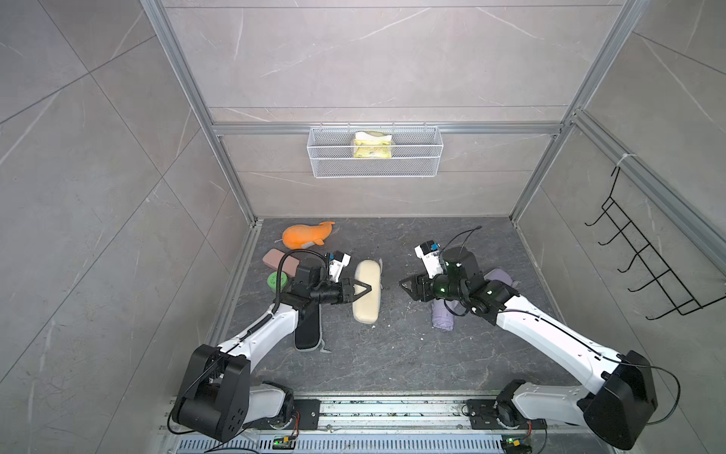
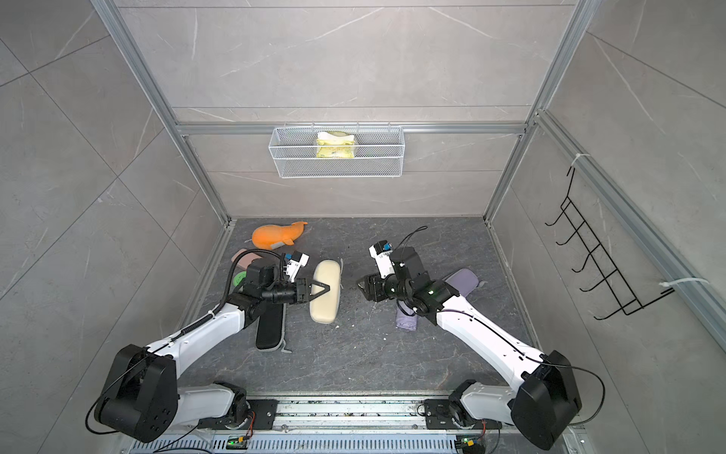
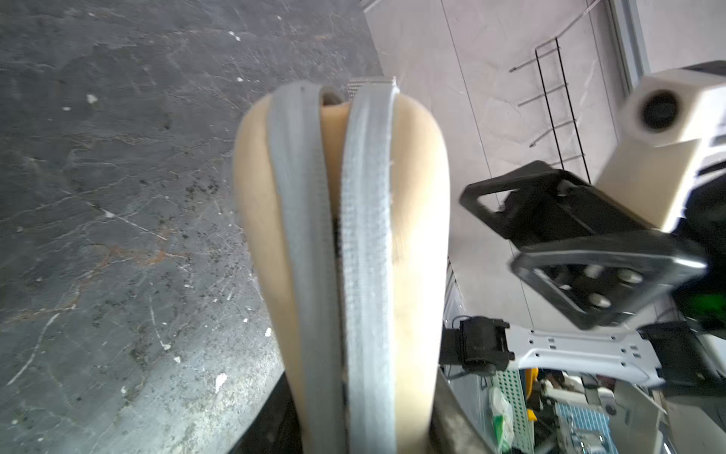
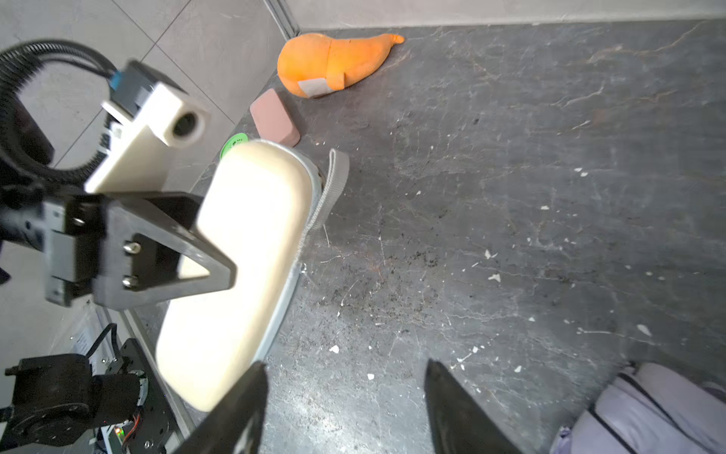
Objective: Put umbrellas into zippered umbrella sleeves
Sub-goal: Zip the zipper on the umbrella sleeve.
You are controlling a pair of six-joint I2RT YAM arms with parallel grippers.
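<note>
My left gripper [image 1: 367,289] is shut on the cream sleeve [image 1: 367,310], its jaws clamped over the sleeve's flat faces. In the left wrist view the cream sleeve [image 3: 416,236] shows its grey zip edges parted, with pale beige in the gap. To the sleeve's right, my right gripper [image 1: 403,283] stands open and empty, its fingertips [image 4: 255,393] spread over bare floor. Under the right arm lie a lavender umbrella [image 1: 444,319] and a lavender sleeve [image 1: 501,276]. A black sleeve [image 1: 308,334] lies partly beneath the left arm.
An orange plush whale [image 1: 308,234], a pink case [image 1: 277,259] and a green round thing [image 1: 275,281] sit at the back left by the wall. A wire basket [image 1: 375,165] hangs on the back wall. A black hook rack [image 1: 648,259] is on the right wall.
</note>
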